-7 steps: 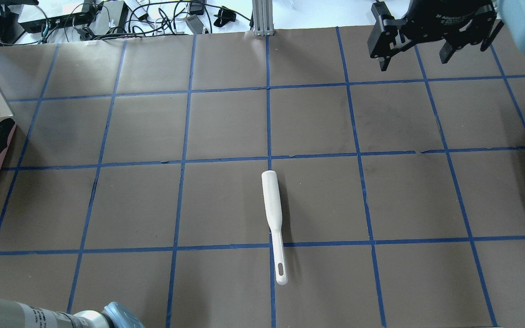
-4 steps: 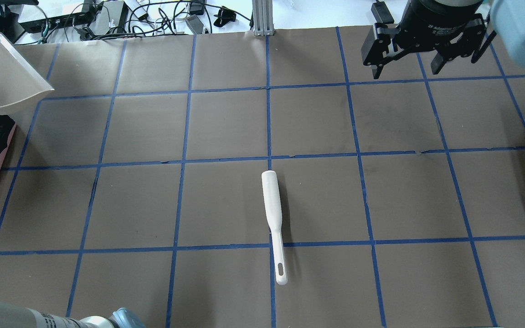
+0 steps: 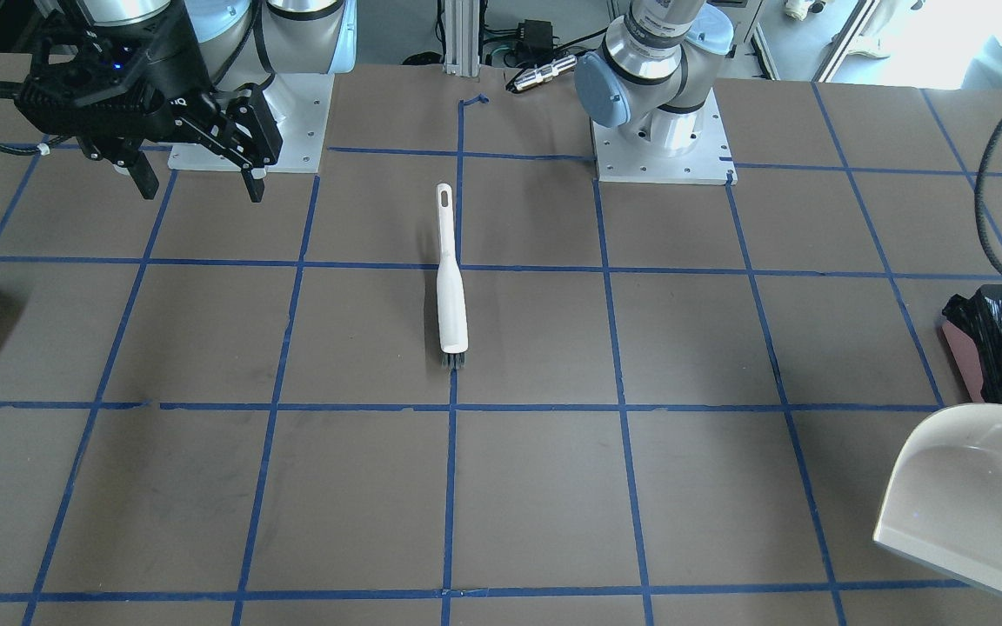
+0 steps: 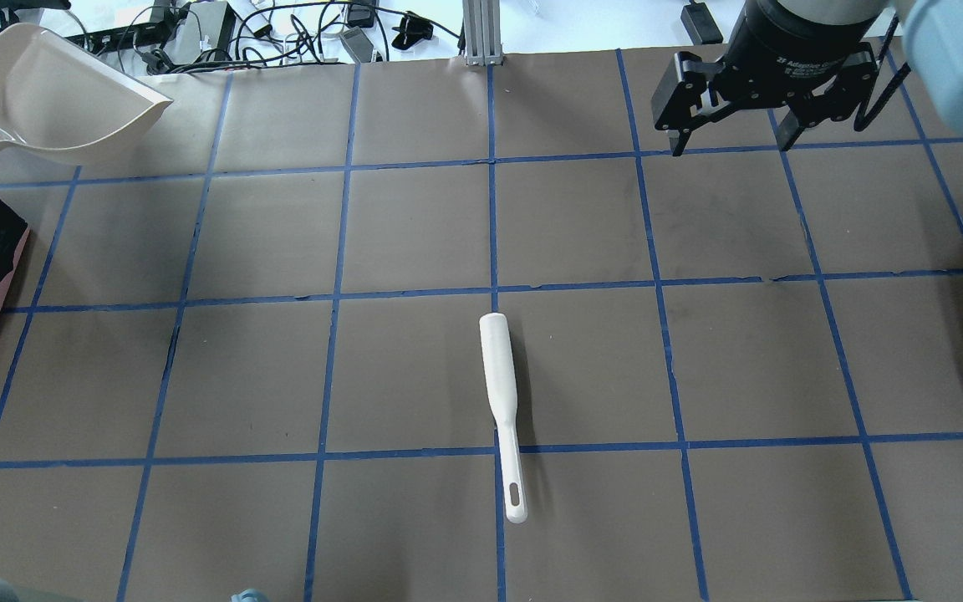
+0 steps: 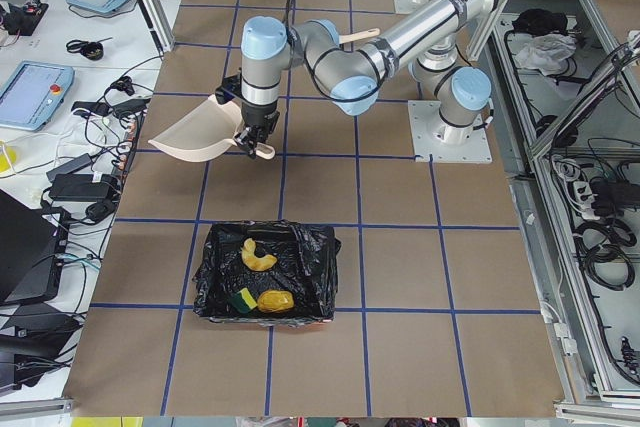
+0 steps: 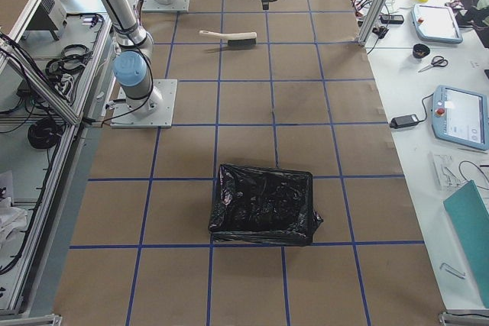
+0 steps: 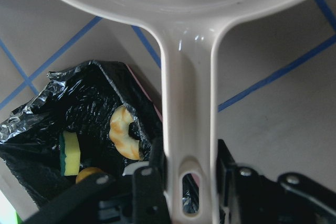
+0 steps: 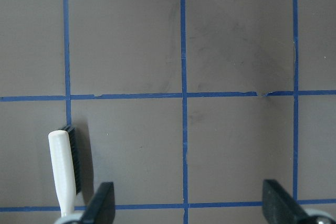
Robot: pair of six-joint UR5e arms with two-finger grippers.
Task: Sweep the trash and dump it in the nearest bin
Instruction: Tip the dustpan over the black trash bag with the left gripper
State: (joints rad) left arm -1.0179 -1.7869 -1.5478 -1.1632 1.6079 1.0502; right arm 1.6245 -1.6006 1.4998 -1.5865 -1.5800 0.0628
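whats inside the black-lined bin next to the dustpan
Three pieces lie in the bin: a curved squash slice, a yellow-green sponge block and an orange-brown lump. Anything under the folds of its black bag is hidden.

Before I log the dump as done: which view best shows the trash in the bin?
Exterior left: all three pieces of trash lie unobstructed in the bin. The left wrist view shows them partly hidden, beside the dustpan handle. Overhead and front-facing catch only the bin's edge, no trash.
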